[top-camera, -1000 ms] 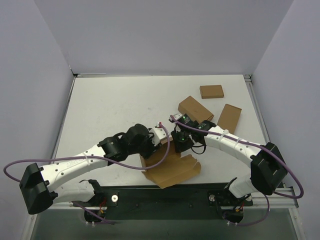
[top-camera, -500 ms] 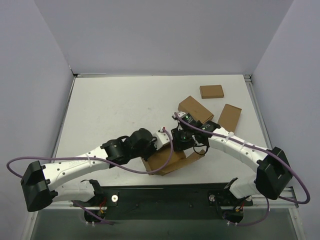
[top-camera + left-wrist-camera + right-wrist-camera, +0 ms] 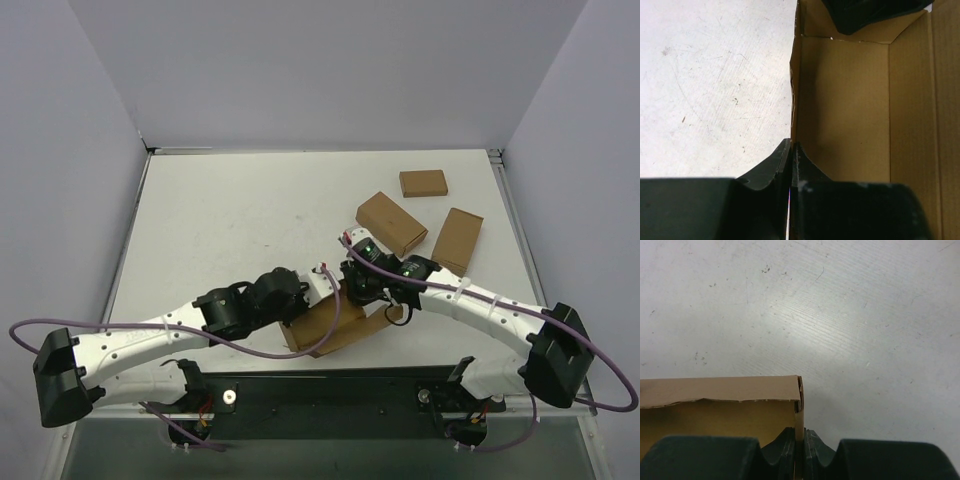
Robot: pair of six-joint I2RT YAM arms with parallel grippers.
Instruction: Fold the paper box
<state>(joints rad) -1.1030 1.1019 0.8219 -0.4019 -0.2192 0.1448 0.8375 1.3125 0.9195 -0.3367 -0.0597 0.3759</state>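
Top external, paper box [image 3: 350, 330] folded narrower, flaps now upright

Paper box [image 3: 350, 328] walls folded up; left hand [image 3: 791, 152] closed onto side wall.

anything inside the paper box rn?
Left wrist view shows only bare cardboard floor and walls inside the paper box. The left gripper and right gripper, pinching its walls, hide the rest.
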